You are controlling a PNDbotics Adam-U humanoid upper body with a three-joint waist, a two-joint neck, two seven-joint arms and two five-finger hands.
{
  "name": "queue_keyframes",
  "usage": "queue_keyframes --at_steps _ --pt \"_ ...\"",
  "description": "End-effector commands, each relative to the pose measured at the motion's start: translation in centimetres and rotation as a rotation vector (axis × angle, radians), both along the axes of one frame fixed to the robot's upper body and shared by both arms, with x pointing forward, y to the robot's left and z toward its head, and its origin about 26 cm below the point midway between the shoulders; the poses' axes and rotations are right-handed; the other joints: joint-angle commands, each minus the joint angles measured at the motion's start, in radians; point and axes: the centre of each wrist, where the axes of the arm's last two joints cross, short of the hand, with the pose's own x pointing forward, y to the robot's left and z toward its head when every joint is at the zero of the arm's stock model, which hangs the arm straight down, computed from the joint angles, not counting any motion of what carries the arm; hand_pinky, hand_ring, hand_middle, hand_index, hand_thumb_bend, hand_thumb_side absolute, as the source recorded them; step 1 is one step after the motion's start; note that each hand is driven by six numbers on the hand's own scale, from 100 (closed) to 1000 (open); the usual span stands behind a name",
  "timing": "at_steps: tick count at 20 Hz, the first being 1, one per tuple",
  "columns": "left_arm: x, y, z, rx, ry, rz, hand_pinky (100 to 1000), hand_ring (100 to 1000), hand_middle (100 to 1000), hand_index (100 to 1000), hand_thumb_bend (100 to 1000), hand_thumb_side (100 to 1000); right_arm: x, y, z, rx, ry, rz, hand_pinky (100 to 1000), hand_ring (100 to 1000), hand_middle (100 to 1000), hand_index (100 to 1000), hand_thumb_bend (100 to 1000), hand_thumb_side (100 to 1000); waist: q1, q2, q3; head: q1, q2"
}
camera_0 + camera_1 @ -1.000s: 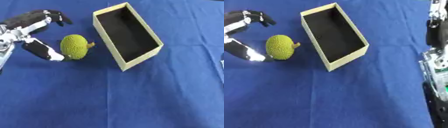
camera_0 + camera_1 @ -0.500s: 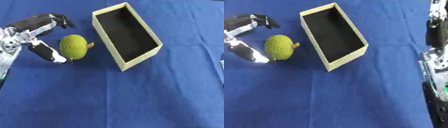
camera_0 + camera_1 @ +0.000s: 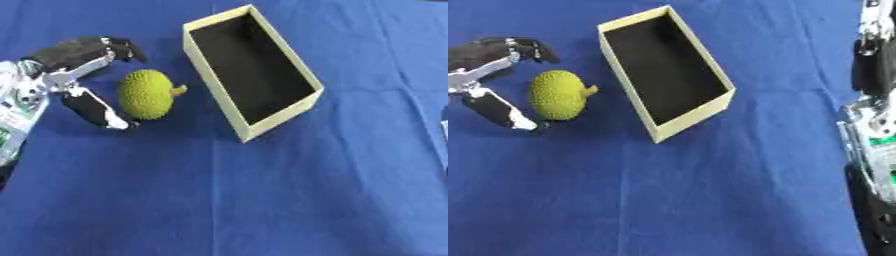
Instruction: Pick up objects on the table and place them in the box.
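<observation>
A bumpy green fruit (image 3: 147,94) with a short stalk lies on the blue cloth, just left of the open tan box (image 3: 213,88), whose black inside holds nothing. My left hand (image 3: 63,64) reaches in from the left and brackets the fruit's left side. Its dark fingers (image 3: 103,47) spread above the fruit and its thumb (image 3: 91,108) lies below and left of it. The hand is open, and I cannot tell whether it touches the fruit. My right arm (image 3: 875,125) runs along the right edge of the right eye view, its hand not made out.
The blue cloth (image 3: 262,200) covers the whole table. The box lies askew, its long side running from upper left to lower right.
My left hand has shifted slightly down and closer around the fruit. The fruit, the box and the right arm have stayed where they were.
</observation>
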Motion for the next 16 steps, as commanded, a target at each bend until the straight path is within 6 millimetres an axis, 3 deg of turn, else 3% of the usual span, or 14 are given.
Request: queue_keyframes --at_steps 1,10,16 --pt "0.18 0.01 1.02 -0.007 -0.045 0.006 921 820 835 876 734 253 -0.26 0.05 0.80 -0.015 -0.026 0.008 764 710 569 785 100 595 0.001 -0.029 -0.002 0.003 -0.009" --pt "0.54 -0.64 0.72 -0.029 -0.030 0.013 913 809 819 851 590 207 -0.22 0.19 0.76 -0.015 -0.022 0.016 765 711 570 785 100 611 -0.003 -0.029 0.001 0.007 -0.011" --pt "0.54 -0.90 0.69 -0.023 -0.012 0.007 882 787 792 747 495 100 -0.21 0.27 0.73 -0.016 -0.019 0.021 765 711 570 786 100 611 -0.004 -0.030 0.004 0.007 -0.012"
